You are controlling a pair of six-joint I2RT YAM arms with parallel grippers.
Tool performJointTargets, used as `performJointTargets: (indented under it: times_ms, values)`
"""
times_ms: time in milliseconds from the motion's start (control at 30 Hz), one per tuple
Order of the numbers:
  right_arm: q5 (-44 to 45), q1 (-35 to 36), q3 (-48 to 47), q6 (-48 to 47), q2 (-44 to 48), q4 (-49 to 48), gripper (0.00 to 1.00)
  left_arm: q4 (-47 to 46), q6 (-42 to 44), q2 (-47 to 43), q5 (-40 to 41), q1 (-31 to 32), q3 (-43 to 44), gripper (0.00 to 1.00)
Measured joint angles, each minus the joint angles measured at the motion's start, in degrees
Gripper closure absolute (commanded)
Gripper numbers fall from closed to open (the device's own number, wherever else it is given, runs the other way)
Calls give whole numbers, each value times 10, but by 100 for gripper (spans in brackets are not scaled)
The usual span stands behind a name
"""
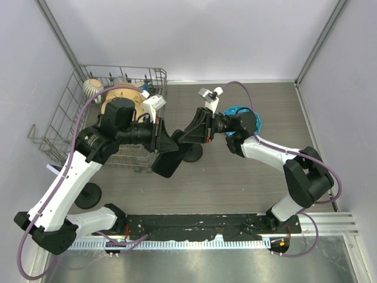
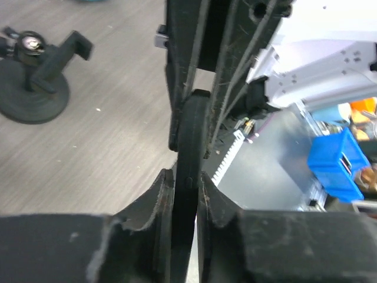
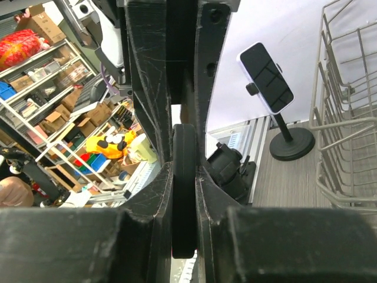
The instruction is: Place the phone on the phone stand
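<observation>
Obs, both arms at mid-table, wrists facing each other over the wood-grain table (image 1: 253, 188).

- Phone (image 2: 189, 132): dark and thin, seen edge-on in both wrist views. It hangs in the air above the middle of the table, pinched from two sides and touching neither the table nor any stand.
- Left gripper (image 2: 186, 177): clenched on the phone. Both pads lie flat against its two faces with no gap showing.
- Right gripper (image 3: 184, 170): likewise clamped on the same phone from the opposite end. Its fingers appear in the left wrist view just above the left ones, on the same slab.
- Phone stand (image 2: 35, 82): black, with a round base and a clamp head that holds nothing. It stands upright on the table, apart from the phone. In the top view its base pokes out just beside the joined grippers, on their near side.
- Second stand (image 3: 291, 141): near the left edge of the table, toward the near corner. It carries a white-edged phone (image 3: 266, 76) with a dark screen, tilted in its clamp.
- Wire dish rack (image 1: 70, 118): far left corner, crockery inside.
- Blue object (image 1: 235, 111): under the right wrist toward the far edge; cannot tell what it is
</observation>
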State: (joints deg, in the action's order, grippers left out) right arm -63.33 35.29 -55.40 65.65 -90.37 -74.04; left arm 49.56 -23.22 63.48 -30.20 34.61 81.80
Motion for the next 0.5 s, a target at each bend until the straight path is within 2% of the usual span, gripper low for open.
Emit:
performJointTargets:
  times_ms: [33,133,167,233,267,333,433,500]
  values:
    - [-5,0,0,3,1,-2,99,0,-4,3,-12,-3,-1,100]
    - [-15,-3,0,27,1,-5,99,-6,9,5,-45,-5,-4,100]
    - [-15,-3,-1,33,1,-7,86,-8,9,5,-47,-6,-4,100]
    - [-16,-3,-4,36,1,-7,68,-12,11,0,-44,-6,-7,100]
    - [-14,-3,-7,35,1,-7,53,-16,11,-4,-37,-6,-8,100]
    - [4,-2,-15,29,1,0,31,-23,14,-23,-4,-3,-14,100]
    - [38,-1,-25,14,1,12,25,-42,13,-67,52,-2,-39,100]
    - [57,1,-26,3,1,24,24,-52,12,-106,106,-2,-52,100]
